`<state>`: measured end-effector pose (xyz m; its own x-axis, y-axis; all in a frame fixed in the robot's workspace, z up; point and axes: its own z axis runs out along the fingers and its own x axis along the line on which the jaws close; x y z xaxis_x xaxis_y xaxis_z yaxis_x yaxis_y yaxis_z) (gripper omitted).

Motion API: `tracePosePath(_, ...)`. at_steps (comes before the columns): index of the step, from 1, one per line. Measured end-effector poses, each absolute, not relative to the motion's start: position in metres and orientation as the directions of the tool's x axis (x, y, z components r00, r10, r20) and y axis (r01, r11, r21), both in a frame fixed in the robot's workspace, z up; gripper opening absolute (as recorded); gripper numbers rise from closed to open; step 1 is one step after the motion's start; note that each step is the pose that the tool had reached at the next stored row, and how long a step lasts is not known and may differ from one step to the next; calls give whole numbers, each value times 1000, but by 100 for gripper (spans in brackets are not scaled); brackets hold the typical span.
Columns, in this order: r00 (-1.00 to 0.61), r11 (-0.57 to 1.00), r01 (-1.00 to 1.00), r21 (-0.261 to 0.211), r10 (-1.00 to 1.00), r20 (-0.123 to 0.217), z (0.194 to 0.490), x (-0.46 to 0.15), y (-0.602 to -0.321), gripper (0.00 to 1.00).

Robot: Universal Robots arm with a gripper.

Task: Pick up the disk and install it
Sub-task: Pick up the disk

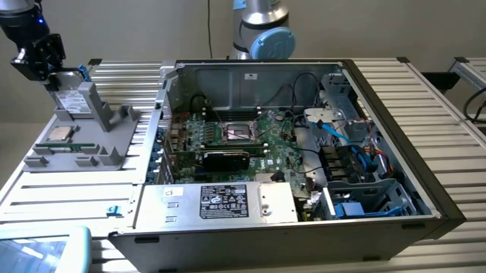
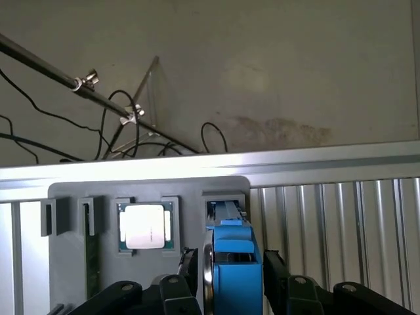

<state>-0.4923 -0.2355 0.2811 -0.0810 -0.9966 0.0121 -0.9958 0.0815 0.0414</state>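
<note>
Robot lab, opened computer case (image 1: pixel 266 245), slatted aluminium bench (image 1: pixel 425 96), parts jig (image 1: pixel 91 157)

Flat rectangular silver-grey metal hard drive (image 1: pixel 74 102) with a white printed label, framed by a bright blue plastic carrier.
Standing on edge, slightly tilted, in a slot of the grey plastic holder (image 1: pixel 83 162) at the exterior view's left; hard drive (image 2: pixel 233 262) turned blue edge toward the wrist camera.

Slatted table (image 1: pixel 425 96) — grey fixture (image 1: pixel 125 120), open computer case (image 1: pixel 266 244)

High oblique exterior view over computer case (image 1: pixel 251 79); close wrist view onto shared grey fixture (image 2: pixel 65 275).
</note>
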Motion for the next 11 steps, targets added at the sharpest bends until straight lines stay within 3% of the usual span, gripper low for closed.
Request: tracePosePath(11,-81,81,-996,41,-997,12,281,-492,-235,53)
